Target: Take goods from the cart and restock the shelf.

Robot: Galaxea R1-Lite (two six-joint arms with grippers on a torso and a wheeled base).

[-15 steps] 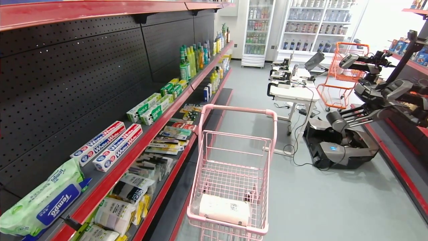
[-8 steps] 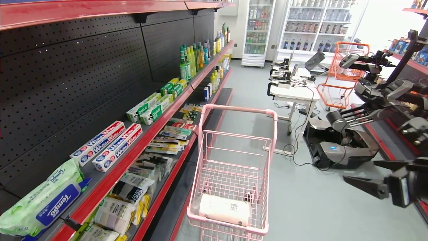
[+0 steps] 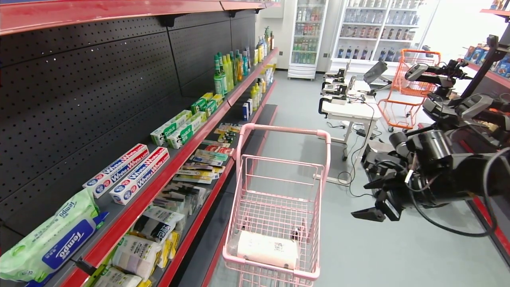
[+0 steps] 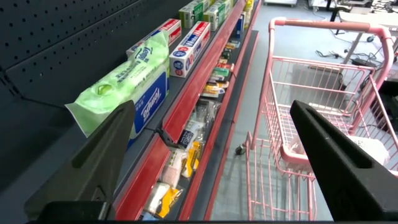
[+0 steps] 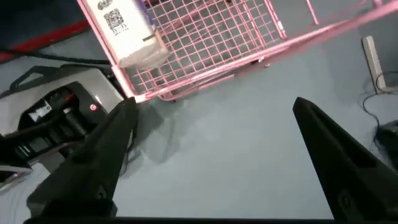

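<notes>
A pink wire cart (image 3: 279,191) stands in the aisle beside the red-edged shelf (image 3: 159,179). In its basket, near the front, lies a white wrapped pack (image 3: 267,250). My right gripper (image 3: 360,200) hangs open over the floor just right of the cart, about level with its rim. From the right wrist, the cart (image 5: 211,37) and the white pack (image 5: 127,28) lie beyond the open right gripper (image 5: 214,162). My left gripper (image 4: 211,168) is open and holds nothing, between the shelf and the cart (image 4: 323,124), with a green wipes pack (image 4: 124,87) close by.
Toothpaste boxes (image 3: 127,171) and wipes (image 3: 51,235) fill the upper shelf, small packets the lower one. Another robot's base (image 3: 382,159), floor cables, a white table (image 3: 350,111) and an orange cart (image 3: 406,87) stand behind. Bare grey floor (image 3: 378,255) lies right of the cart.
My right arm has come in from the right edge of the head view, sinking and moving left toward the cart. Cart and goods have not moved.
</notes>
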